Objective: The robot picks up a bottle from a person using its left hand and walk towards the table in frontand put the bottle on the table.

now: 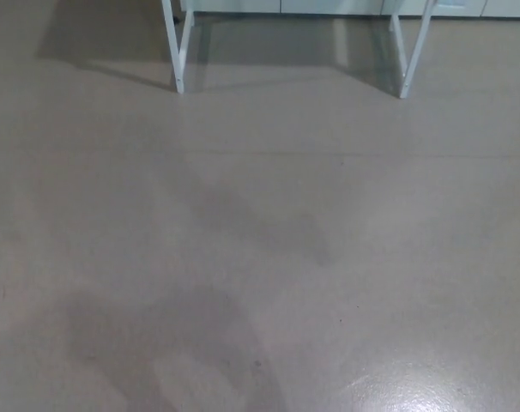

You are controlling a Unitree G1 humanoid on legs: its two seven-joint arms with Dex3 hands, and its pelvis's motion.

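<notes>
No bottle and no person show in the head view. Only a tip of my left hand is in the picture, at the lower left edge. Only the white legs of a table (178,51) stand at the top, one pair at the left and another pair (410,51) at the right; the tabletop is cut off above the frame.
A beige, glossy floor (260,257) fills the view, with soft shadows across its middle and lower left. A bright glare patch (432,390) lies at the lower right. A pale wall base runs behind the table legs at the top edge.
</notes>
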